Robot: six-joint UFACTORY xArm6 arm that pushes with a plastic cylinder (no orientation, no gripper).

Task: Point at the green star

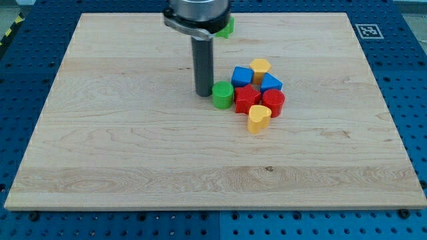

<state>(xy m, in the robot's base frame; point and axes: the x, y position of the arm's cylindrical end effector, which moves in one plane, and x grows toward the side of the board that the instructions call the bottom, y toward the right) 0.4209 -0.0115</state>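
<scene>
While my rod stands upright over the wooden board (133, 147), my tip (203, 94) rests on the wood just to the view's left of a green cylinder (223, 95), very near it; whether the two touch I cannot tell. This rig carries no jaws, only the dark rod, so there is no opening or closing to report.

The green star (227, 28), the block the task names, lies near the view's top edge of the board, partly hidden behind the arm's grey collar (197, 15); a good part of it, with star points, shows to the collar's right. It sits well apart from my tip, toward the view's top.

To the right of the green cylinder, a tight cluster of blocks is gathered. A blue cube (242, 75) and a yellow block (260, 67) sit at the cluster's top, with a blue triangular block (271, 83) just to their right. Below them lie a red star-like block (246, 99) and a red cylinder (273, 102), side by side. A yellow heart-shaped block (259, 118) sits at the cluster's bottom. A blue perforated table (400, 100) surrounds the board.
</scene>
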